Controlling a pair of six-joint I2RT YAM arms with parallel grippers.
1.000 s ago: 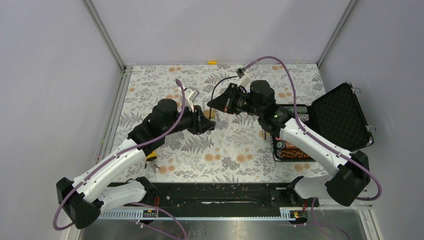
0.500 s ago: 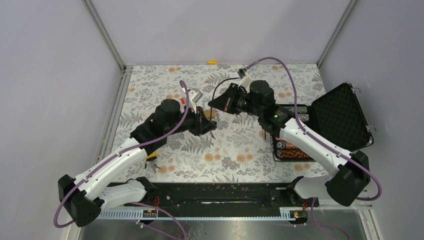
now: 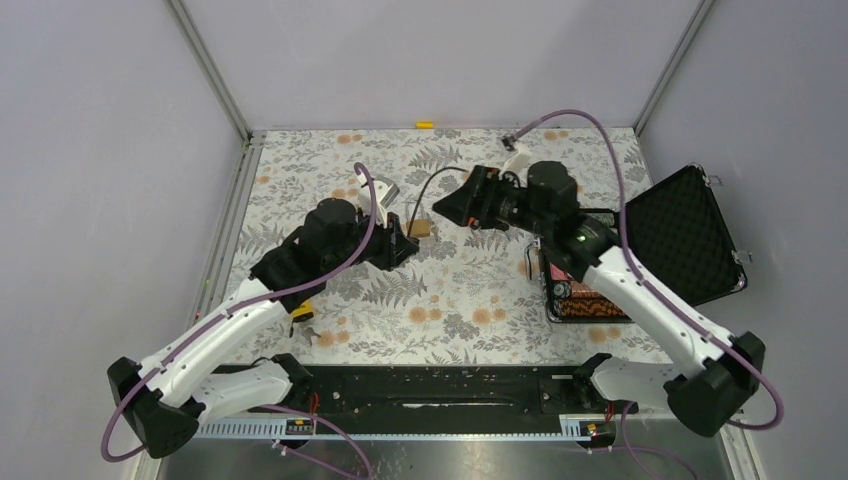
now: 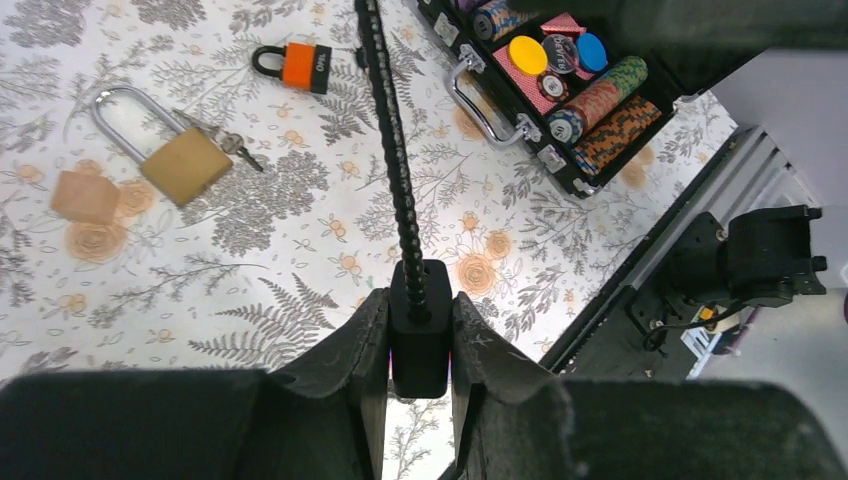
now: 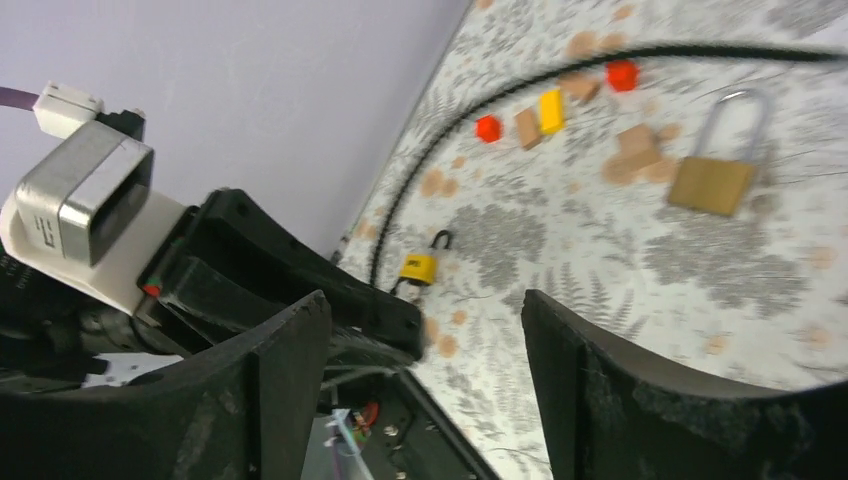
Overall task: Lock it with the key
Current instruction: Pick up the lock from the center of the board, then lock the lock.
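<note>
Padlock point(image 4: 183, 165) lies flat, key point(image 4: 240, 152) at its base; my left gripper point(image 4: 420, 320) pinches the black cable point(image 4: 392, 160), likely keeping it clear, while my right gripper point(image 5: 425, 330) gapes empty.

Our right gripper point(image 5: 425, 330) has sprung open (jaws wide now) and drawn back rightward from the cable end point(image 4: 420, 345) in the left gripper point(image 4: 420, 305).

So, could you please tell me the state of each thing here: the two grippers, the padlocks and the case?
left gripper: shut on the cable end
right gripper: open, holds nothing
brass padlock: lies flat, shackle looks closed
orange padlock: lies flat, shackle closed
case: open, lid folded back
</note>
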